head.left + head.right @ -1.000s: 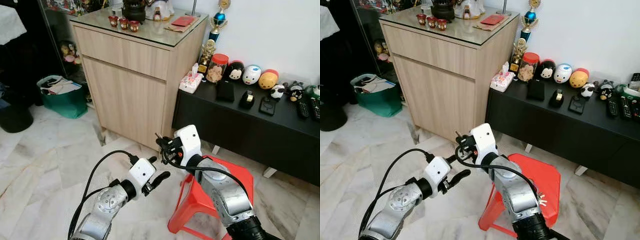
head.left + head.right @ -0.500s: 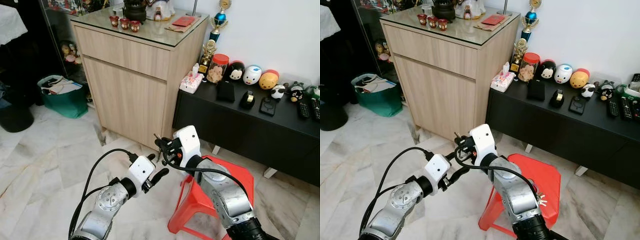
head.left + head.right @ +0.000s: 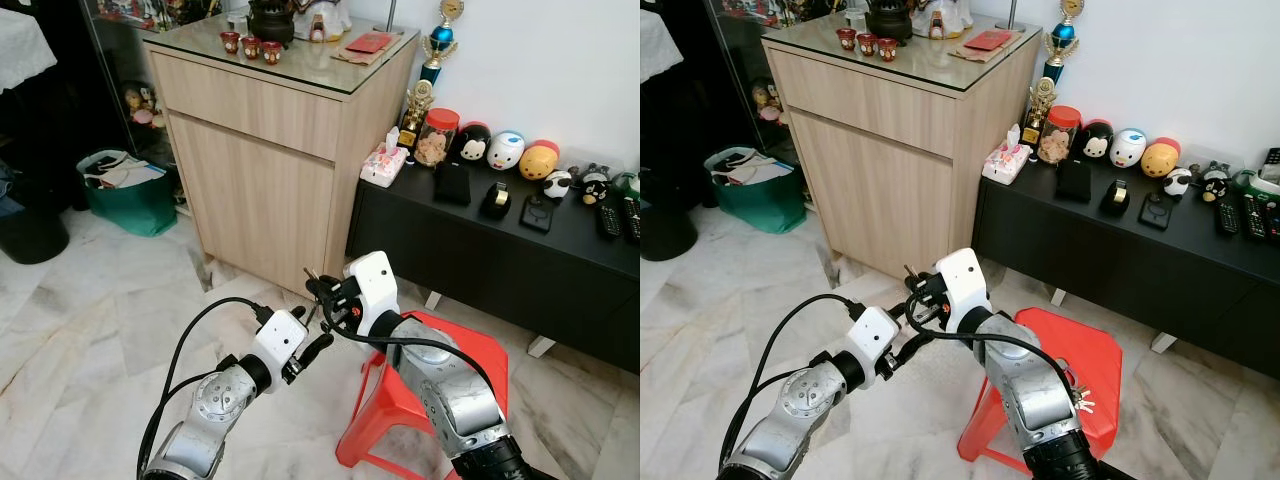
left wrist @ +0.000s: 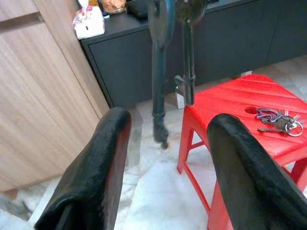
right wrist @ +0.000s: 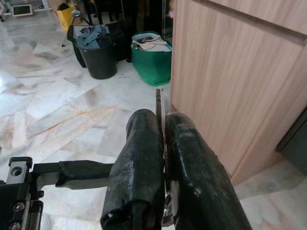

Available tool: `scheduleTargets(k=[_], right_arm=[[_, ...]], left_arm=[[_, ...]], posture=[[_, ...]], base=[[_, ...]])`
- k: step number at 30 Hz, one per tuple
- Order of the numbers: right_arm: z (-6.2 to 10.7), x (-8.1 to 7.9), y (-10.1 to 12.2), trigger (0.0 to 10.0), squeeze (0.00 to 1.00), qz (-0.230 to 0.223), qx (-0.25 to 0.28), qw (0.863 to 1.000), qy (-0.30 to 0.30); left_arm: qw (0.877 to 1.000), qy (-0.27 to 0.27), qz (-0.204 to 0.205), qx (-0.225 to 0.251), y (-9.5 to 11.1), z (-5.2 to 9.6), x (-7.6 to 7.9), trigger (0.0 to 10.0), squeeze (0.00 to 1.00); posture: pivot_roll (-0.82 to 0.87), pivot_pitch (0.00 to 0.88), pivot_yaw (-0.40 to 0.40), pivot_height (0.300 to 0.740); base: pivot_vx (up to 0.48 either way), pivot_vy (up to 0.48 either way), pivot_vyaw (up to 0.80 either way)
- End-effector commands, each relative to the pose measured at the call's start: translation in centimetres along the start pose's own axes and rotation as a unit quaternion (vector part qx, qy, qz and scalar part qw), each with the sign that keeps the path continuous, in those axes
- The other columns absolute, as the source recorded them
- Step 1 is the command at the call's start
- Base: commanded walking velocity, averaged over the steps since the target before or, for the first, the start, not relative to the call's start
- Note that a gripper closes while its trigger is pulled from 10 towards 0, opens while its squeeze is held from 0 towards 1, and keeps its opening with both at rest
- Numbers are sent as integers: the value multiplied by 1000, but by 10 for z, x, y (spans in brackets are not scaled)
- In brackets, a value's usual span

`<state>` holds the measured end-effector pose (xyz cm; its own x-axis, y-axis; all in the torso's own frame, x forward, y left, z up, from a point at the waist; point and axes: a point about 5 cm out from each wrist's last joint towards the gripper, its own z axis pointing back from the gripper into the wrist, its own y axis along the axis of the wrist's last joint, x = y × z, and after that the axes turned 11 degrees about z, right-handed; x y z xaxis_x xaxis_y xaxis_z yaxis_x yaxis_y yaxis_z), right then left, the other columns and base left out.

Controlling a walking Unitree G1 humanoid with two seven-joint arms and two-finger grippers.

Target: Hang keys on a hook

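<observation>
Here the task appears early: the keys (image 4: 278,120) lie unhung on the red stool (image 4: 240,103). The right end effector (image 5: 163,143) is clenched on a key. The left end effector (image 4: 165,158) is spread, grasping nothing, just below. The left wrist view reveals the keys; the right eye view shows them at the stool's edge.

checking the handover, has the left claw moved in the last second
Yes. The left claw has crept toward the right claw, closing on it against the fixed red stool.
</observation>
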<state>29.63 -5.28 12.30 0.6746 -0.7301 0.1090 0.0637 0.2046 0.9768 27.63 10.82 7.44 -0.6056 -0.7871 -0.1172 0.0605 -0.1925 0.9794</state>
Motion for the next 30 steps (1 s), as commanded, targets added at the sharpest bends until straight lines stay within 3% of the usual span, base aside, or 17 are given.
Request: scheduleTargets(k=[1,7,8,9,11,12,14,15,16,30], right_arm=[[1,-2,6,10000,0,4,10,1000,4],[2,-6,6,10000,0,5,7,1000,13],[2,-7,6,10000,0,6,7,1000,16],[3,-8,6,10000,0,5,6,1000,19],[3,-10,5,10000,0,4,5,1000,22],[3,-11,4,10000,0,4,4,1000,23],[3,-11,4,10000,0,4,3,1000,24],[3,-11,4,10000,0,4,3,1000,25],[3,-11,4,10000,0,4,3,1000,25],[4,-11,3,10000,0,10,-1,1000,25]], left_arm=[[1000,5,-9,1,2,-2,-2,10000,0],[1000,13,-7,1,2,-2,-3,10000,0],[1000,13,-7,1,2,-2,-3,8510,0],[1000,15,-7,1,2,-2,-3,6314,0],[1000,16,-6,2,2,-2,-3,6627,0],[1000,17,-5,2,2,-2,-3,7294,0],[1000,18,-4,2,2,-3,-3,6902,0],[1000,18,-4,2,2,-3,-3,3961,0],[1000,19,-4,2,2,-3,-4,0,0],[1000,17,-3,4,2,-2,-3,0,0]], posture=[[46,0,-95,740],[46,0,-95,740],[46,0,-95,740],[46,0,-96,740],[47,0,-96,740],[47,0,-97,740],[47,0,-97,740],[47,0,-97,740],[47,0,-97,740],[49,0,-96,740]], base=[[0,0,0],[0,0,0],[0,0,0],[0,0,0],[0,0,0],[0,0,0],[0,0,0],[0,0,0],[0,0,0],[0,0,0]])
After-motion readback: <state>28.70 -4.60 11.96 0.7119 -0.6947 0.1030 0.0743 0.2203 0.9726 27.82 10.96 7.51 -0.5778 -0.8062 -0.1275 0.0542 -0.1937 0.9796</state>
